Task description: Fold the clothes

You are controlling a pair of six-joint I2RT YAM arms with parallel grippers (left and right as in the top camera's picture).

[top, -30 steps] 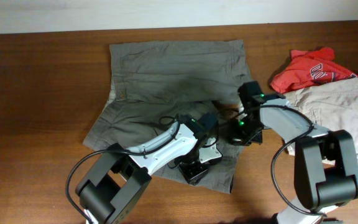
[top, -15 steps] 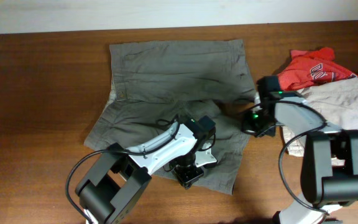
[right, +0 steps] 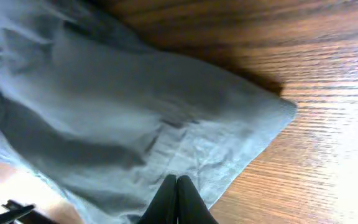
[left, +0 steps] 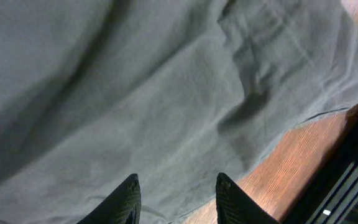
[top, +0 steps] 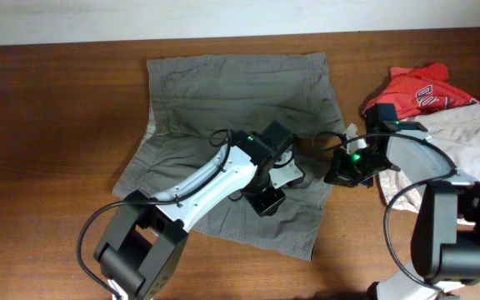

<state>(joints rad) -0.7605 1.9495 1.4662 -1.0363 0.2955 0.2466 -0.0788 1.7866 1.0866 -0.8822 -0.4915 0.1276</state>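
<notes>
Olive-grey woven cotton shorts [top: 223, 92] fill the view under my left gripper [left: 178, 196]; its jaws are parted with nothing between them. My right gripper [right: 176, 200] is clenched at the leg hem, and I cannot tell if cloth is pinched. Shorts lie wrinkled, mostly spread, on the brown wooden table [top: 48, 125]. Step looks like securing an edge to fold. The next move calls for a firm hem grasp.

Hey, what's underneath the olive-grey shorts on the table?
Bare brown wooden table shows all around the olive-grey shorts, so they rest on it. Anything else beneath the cloth is covered and cannot be seen.
</notes>
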